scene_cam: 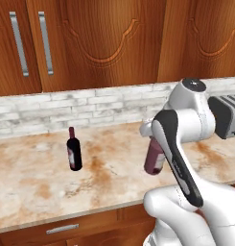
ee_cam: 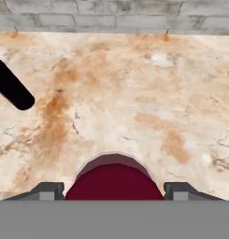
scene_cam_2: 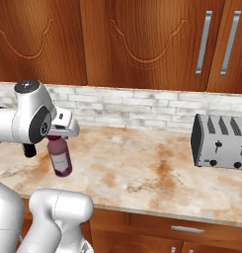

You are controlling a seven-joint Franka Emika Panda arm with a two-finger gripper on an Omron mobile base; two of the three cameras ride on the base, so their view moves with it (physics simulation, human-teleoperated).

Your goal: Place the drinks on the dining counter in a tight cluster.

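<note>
1. The gripper [ee_cam: 114,189] sits over the juice bottle [scene_cam_2: 60,157], one finger on each side of its top. The jaws are spread wide; they already pinch it.
2. The bottle seems tilted, held in the air above the counter; it does not touch the counter.
3. Confirm a firm, centred grip before lifting higher.
4. Rise straight, clear of the wine bottle [scene_cam: 74,152] and toaster [scene_cam_2: 220,142].

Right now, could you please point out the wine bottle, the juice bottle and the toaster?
wine bottle [scene_cam: 74,154]: left base view, its label.
juice bottle [scene_cam_2: 60,159]: right base view, its body.
toaster [scene_cam_2: 220,142]: right base view, its front.
</note>
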